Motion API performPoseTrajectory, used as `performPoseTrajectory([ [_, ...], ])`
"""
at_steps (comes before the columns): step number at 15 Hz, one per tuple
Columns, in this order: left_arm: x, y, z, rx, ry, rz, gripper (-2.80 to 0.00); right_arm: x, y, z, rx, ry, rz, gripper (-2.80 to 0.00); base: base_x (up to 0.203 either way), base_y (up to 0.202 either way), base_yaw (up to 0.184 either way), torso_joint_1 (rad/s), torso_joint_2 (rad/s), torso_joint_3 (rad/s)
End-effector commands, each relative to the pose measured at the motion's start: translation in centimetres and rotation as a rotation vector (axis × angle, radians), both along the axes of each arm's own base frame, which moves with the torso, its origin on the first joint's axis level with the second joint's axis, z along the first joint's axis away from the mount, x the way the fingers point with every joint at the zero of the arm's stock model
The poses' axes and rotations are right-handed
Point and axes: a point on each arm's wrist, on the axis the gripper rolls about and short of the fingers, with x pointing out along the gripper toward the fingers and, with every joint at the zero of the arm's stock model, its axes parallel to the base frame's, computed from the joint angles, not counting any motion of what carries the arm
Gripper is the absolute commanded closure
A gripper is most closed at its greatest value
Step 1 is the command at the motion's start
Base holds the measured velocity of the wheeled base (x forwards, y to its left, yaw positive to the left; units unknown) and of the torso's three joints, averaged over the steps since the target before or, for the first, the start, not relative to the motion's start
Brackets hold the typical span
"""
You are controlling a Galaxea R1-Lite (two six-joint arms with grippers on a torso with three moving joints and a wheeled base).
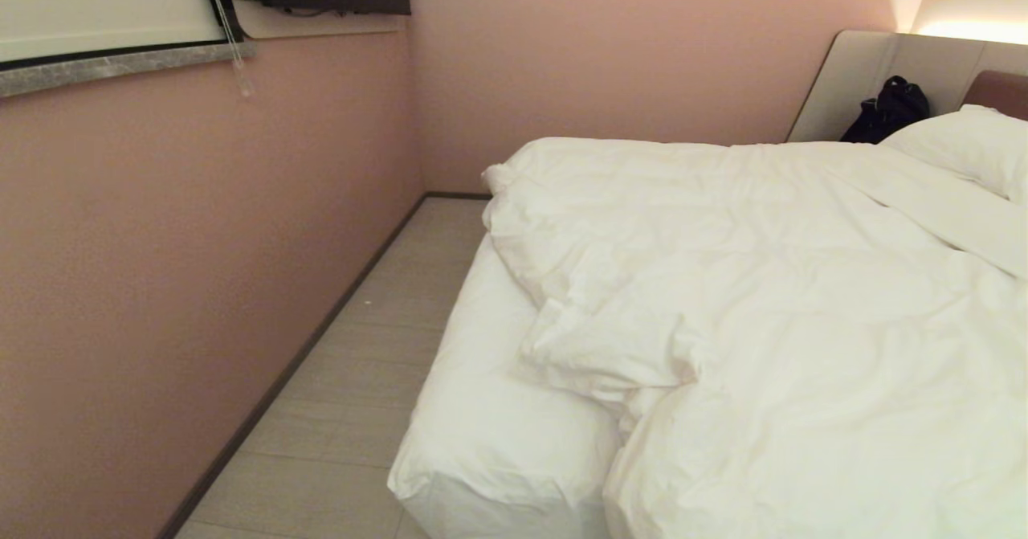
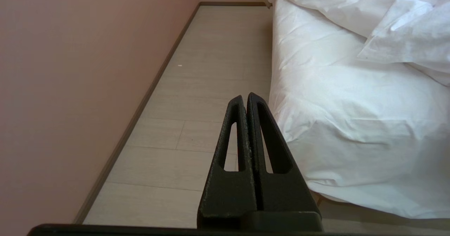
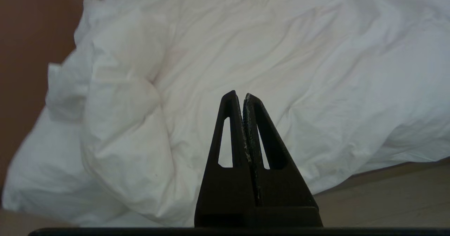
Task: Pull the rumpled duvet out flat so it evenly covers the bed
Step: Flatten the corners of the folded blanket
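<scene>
Duvet (image 1: 763, 282) lies rumpled, baring the bed's (image 1: 482, 410) near corner.

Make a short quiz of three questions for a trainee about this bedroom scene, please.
1. True or false: the duvet covers the bed evenly.
2. What lies bare at the near left corner of the bed? A) the sheet B) a pillow C) a bag
3. How do the fingers of the left gripper and the right gripper stand?

Key: 1 false, it is bunched with its corner folded back. 2 A. 3 shut, holding nothing.
</scene>
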Motion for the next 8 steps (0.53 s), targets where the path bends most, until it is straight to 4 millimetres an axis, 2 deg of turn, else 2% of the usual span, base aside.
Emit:
performPoseTrajectory([
  [1,0.0,0.0,0.0,0.0,0.0,0.0,0.0,1.3,0.2,-0.5,-0.123,-0.065,0.09,0.0,0.0,0.0,0.0,0.0,0.0,0.0],
  [4,0.0,0.0,0.0,0.0,0.0,0.0,0.0,3.1,0.6,-2.7,-0.215,-0.081,0.232,0.0,0.0,0.0,0.0,0.0,0.0,0.0],
  [8,0.0,0.0,0.0,0.0,0.0,0.0,0.0,3.8,0.6,-4.6,-0.217,-0.022,0.251,0.0,0.0,0.0,0.0,0.0,0.0,0.0],
])
